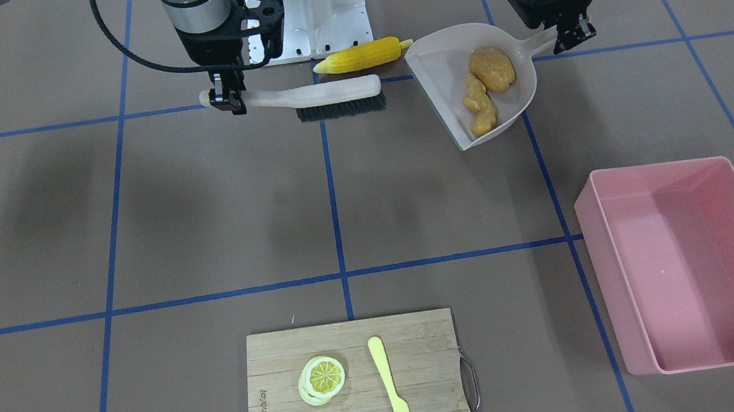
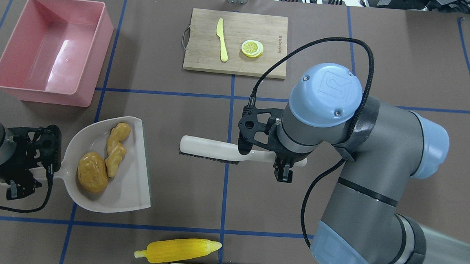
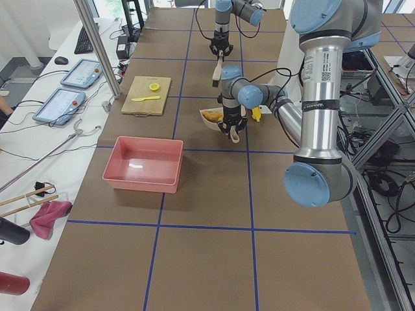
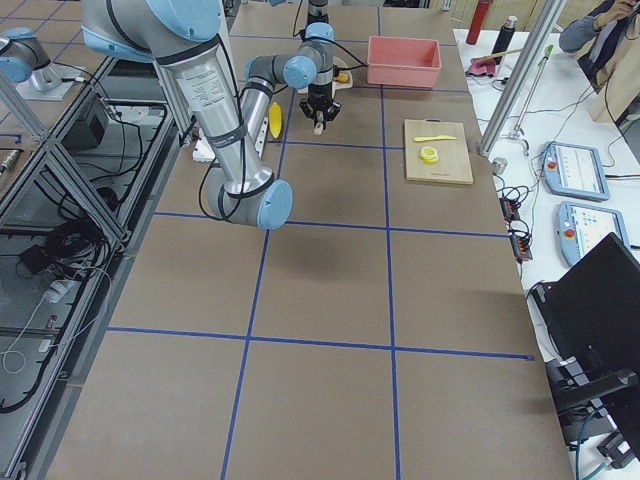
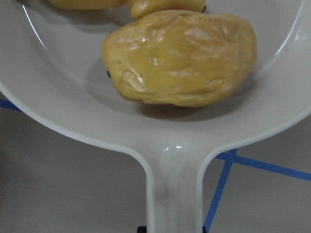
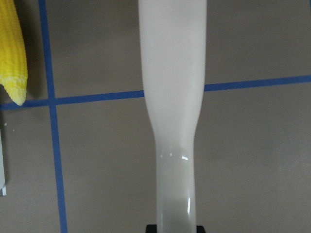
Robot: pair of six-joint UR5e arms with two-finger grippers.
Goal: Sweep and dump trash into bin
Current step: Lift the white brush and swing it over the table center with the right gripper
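Above the left half of the table, as the overhead view has it, the beige dustpan [image 2: 133, 191] is held in the air with its open mouth facing right. The left gripper [image 1: 568, 37] has its fingers closed narrow on the pan's handle. Inside the pan lie two of the three pieces of trash: the brown potato [image 2: 92, 172] towards the handle and the knobbly ginger root [image 2: 116, 149] just beside it, on the far side.

The third piece, the yellow corn cob [image 2: 178, 250], lies on the bare table at the near edge, close to the robot's base — outside the pan, nearer than its mouth and a little to the right. The pink bin [image 2: 85, 45] stands empty at the far left, beyond the pan.

The right gripper [image 2: 284, 167] is clamped on the handle of the brush [image 2: 209, 149]. Its head points left towards the pan's mouth, well apart from the corn. Whether the bristles touch the table cannot be told.

The sweeping step looks two-thirds done, and dumping has not begun. The next move probably calls for bringing the brush round to the corn's right or near side and pushing it leftwards. The pan's mouth would likely need turning or shifting nearer to receive it — the rounded cob could easily roll past the corner.
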